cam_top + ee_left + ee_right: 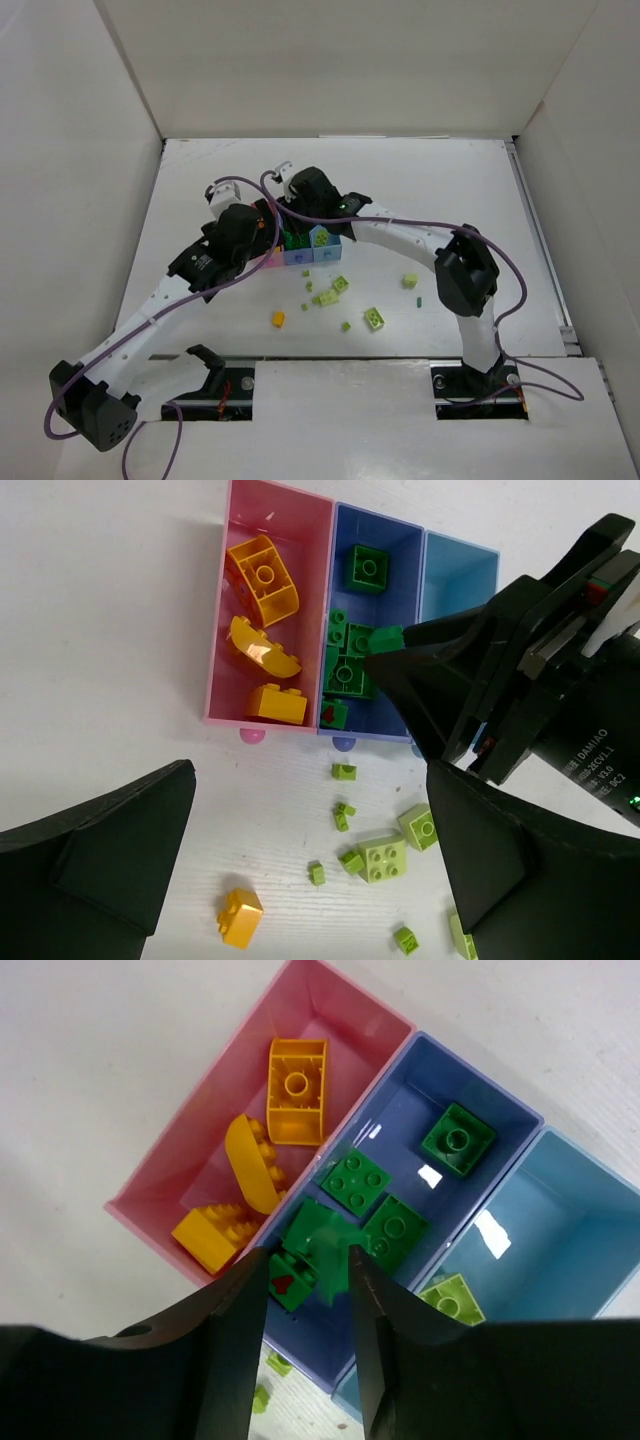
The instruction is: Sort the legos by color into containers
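Observation:
Three joined containers stand mid-table: pink (330, 1005), periwinkle blue (420, 1070) and light blue (570, 1220). The pink one holds orange-yellow legos (297, 1090), the periwinkle one dark green legos (458, 1138), the light blue one a pale lime brick (450, 1298). My right gripper (307, 1255) hangs over the near end of the periwinkle bin, jaws apart. A blurred dark green brick (335, 1245) sits loose between them, just above the bin's bricks. My left gripper (310, 780) is wide open over loose legos in front of the bins, holding nothing.
An orange brick (240, 917) and several pale lime bricks (382, 857) lie scattered on the white table in front of the bins. More lime bricks lie further right (410, 281). White walls enclose the table on three sides. The two arms crowd together over the bins.

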`<act>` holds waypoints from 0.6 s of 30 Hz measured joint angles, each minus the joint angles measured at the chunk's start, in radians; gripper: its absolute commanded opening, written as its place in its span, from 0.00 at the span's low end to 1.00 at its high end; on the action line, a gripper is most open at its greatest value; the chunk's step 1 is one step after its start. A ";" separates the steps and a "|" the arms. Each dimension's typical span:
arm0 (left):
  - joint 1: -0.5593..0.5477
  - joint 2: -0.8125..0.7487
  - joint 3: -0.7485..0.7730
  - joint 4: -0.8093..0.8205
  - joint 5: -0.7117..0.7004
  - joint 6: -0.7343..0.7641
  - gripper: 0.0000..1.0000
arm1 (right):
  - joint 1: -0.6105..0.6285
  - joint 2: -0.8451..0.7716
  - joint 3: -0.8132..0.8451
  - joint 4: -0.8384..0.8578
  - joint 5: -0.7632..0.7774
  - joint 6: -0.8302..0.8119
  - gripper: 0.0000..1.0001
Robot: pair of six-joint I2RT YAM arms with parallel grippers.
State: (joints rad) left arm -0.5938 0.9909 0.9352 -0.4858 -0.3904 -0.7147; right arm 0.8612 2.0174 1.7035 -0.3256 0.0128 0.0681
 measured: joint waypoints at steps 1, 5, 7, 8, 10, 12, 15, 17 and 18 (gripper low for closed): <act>0.000 -0.003 -0.002 -0.003 0.000 -0.001 1.00 | -0.001 0.004 0.002 -0.003 -0.001 0.001 0.45; 0.000 -0.014 -0.011 -0.010 0.000 -0.002 1.00 | -0.003 0.000 0.001 -0.011 0.017 0.006 0.56; 0.000 -0.017 -0.011 -0.012 0.001 -0.002 1.00 | -0.003 -0.014 -0.011 -0.012 0.044 0.007 0.58; 0.000 -0.019 -0.011 -0.012 0.001 -0.002 1.00 | -0.003 -0.033 -0.029 -0.012 0.058 0.008 0.58; 0.000 -0.022 -0.011 -0.012 0.002 -0.002 1.00 | -0.003 -0.084 -0.075 -0.022 0.090 0.013 0.58; 0.000 -0.023 -0.011 -0.011 0.001 -0.002 1.00 | -0.003 -0.168 -0.164 -0.021 0.131 0.030 0.58; 0.000 -0.026 -0.011 -0.010 0.011 -0.001 1.00 | -0.017 -0.328 -0.335 -0.043 0.175 0.089 0.58; 0.000 -0.034 -0.020 0.002 0.021 -0.001 1.00 | -0.045 -0.442 -0.463 -0.077 0.190 0.143 0.58; 0.000 -0.038 -0.026 0.003 0.024 -0.001 1.00 | -0.065 -0.494 -0.528 -0.089 0.198 0.173 0.58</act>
State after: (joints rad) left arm -0.5938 0.9527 0.9096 -0.4828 -0.3660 -0.7155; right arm 0.7963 1.5230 1.1751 -0.4145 0.2108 0.2409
